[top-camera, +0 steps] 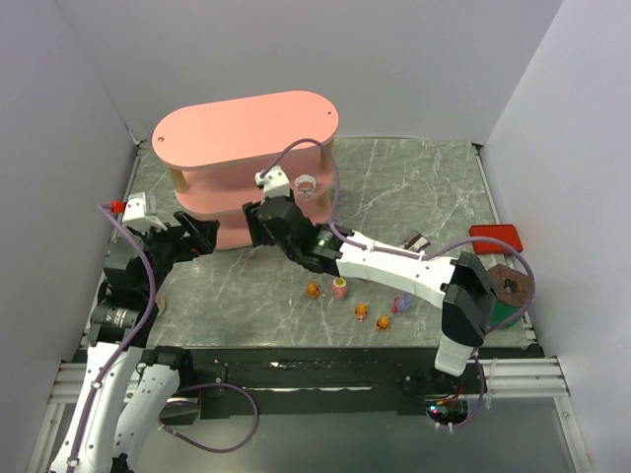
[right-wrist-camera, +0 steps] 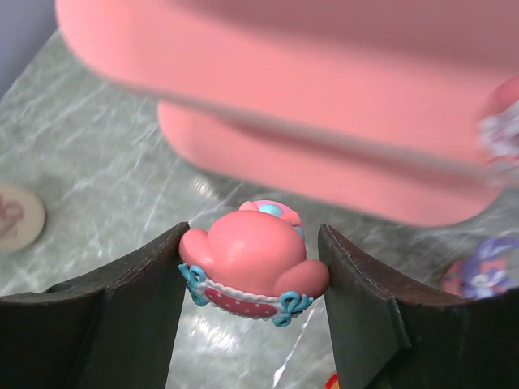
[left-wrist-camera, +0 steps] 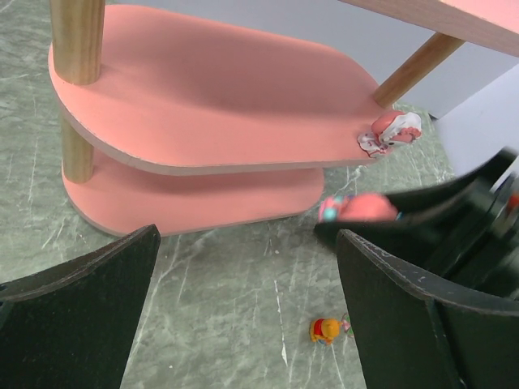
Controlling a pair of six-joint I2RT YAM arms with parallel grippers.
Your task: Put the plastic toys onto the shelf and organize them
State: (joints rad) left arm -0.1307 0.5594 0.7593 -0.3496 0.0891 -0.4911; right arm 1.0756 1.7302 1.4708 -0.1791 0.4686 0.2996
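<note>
The pink three-tier shelf [top-camera: 246, 128] stands at the back left. My right gripper [right-wrist-camera: 253, 235] is shut on a pink round toy [right-wrist-camera: 251, 263] with blue bows, just in front of the shelf's lower tiers [right-wrist-camera: 324, 174]. From the left wrist this toy [left-wrist-camera: 357, 208] shows between the right arm's dark fingers. A pink-white toy [left-wrist-camera: 389, 131] lies at the middle tier's end [top-camera: 306, 183]. My left gripper [left-wrist-camera: 243, 316] is open and holds nothing, high beside the shelf [top-camera: 209, 235]. Orange bears [top-camera: 313, 290] [top-camera: 361, 312] [top-camera: 383, 322], a pink-white toy [top-camera: 340, 287] and a purple one [top-camera: 402, 304] stand on the table.
A red flat box [top-camera: 496, 236] and a wrapped snack bar [top-camera: 416, 240] lie at the right. Another purple toy [right-wrist-camera: 482, 271] sits beside the shelf's base. An orange bear [left-wrist-camera: 324, 330] is on the marble table [top-camera: 414, 187] below my left fingers. Walls close in on three sides.
</note>
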